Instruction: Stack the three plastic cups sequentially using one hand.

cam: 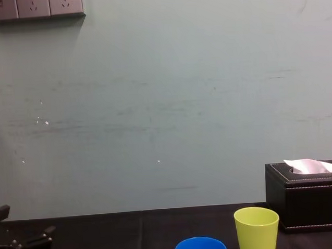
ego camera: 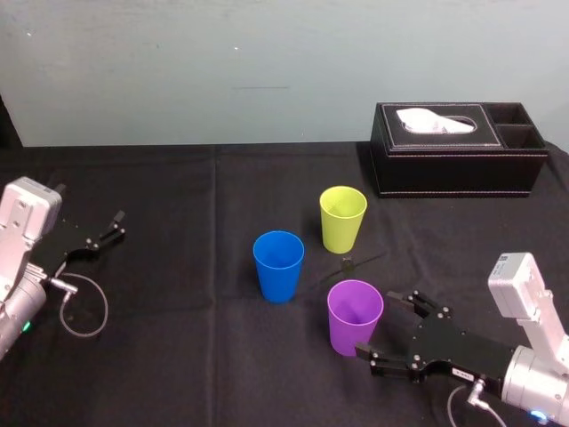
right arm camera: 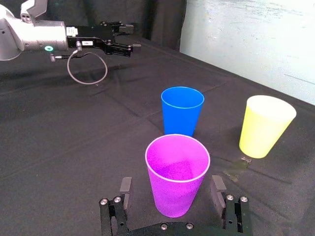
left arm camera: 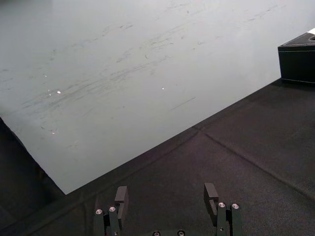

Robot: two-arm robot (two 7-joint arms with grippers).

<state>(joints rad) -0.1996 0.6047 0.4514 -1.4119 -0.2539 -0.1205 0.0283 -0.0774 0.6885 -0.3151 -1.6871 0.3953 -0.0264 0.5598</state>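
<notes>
Nothing is stacked yet: the three cups stand apart, upright and mouth-up, on the black tabletop (ego camera: 178, 356). The purple cup (ego camera: 355, 316) is nearest the robot, the blue cup (ego camera: 278, 265) sits a little farther and to its left, and the yellow-green cup (ego camera: 342, 218) stands farthest, toward the black tissue box (ego camera: 458, 151) at the far right.

The right gripper (ego camera: 378, 322) lies low at the near right. Its fingers (right arm camera: 217, 187) are spread on either side of the purple cup's lower half, with a gap showing on each side in the right wrist view, so the cup is bracketed but not clamped. By the look of it the first pickup is about to start, and the whole task remains: one cup has to go into another, and the third has to join them.

The left gripper (ego camera: 111, 229) is parked at the far left of the tabletop, well apart from the cups, with its fingers (left arm camera: 121, 195) spread and holding nothing.

All three cups look empty, and the purple and blue ones show bare insides. White tissue pokes from the box's top opening. The two small compartments at the box's right end are dark, and nothing can be made out in them.
</notes>
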